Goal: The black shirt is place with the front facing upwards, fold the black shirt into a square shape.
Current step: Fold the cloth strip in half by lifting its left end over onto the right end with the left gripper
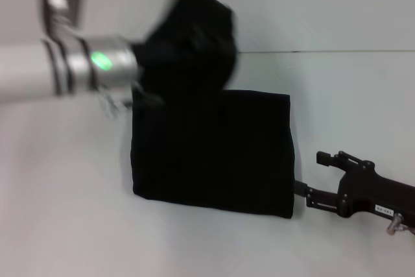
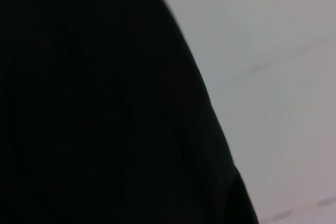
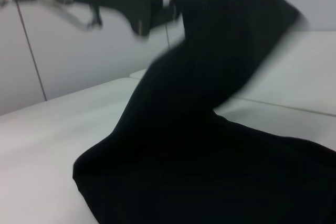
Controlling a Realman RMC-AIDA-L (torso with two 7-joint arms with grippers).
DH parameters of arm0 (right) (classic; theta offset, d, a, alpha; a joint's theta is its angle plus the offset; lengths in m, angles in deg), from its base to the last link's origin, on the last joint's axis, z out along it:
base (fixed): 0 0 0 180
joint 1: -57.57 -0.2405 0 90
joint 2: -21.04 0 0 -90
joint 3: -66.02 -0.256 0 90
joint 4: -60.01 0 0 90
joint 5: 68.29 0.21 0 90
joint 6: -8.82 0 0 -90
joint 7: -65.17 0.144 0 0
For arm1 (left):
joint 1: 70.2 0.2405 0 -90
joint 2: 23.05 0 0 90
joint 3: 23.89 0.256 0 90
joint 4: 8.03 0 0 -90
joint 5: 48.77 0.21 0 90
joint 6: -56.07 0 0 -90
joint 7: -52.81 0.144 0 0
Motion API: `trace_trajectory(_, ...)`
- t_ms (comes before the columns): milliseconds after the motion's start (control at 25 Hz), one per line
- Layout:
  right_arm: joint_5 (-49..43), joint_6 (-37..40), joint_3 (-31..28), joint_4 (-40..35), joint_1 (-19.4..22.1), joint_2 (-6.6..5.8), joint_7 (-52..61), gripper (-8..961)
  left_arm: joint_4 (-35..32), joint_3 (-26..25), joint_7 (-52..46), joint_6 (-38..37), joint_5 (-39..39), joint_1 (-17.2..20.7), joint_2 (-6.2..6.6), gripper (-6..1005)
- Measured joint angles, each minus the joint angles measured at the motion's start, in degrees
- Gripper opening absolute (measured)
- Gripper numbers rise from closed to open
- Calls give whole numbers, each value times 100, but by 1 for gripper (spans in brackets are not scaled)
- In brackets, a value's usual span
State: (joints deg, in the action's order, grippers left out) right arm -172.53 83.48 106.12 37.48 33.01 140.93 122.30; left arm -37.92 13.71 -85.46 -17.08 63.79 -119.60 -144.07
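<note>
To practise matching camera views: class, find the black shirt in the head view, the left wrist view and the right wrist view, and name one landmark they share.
Head view: the black shirt lies folded mid-table, one end lifted up by the left gripper.
Left wrist view: the shirt fills most of the picture.
Right wrist view: the shirt rises from the table to the left gripper.
Shared landmark: the white table.
</note>
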Motion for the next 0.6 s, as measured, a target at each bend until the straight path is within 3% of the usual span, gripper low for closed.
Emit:
trace_trajectory(160,0,12,-8,28,60,-2,0,915,600,601,286,294,-116,292,-327,44)
trace_trajectory(320,-1,-53,-12,38,85,3,0,915,1586,675,835,376,-361,425,-313,44)
trace_trajectory(600,17,-193,-298,173,-58,25,0,915,1604,672,1019,243,-548,608,-312,44)
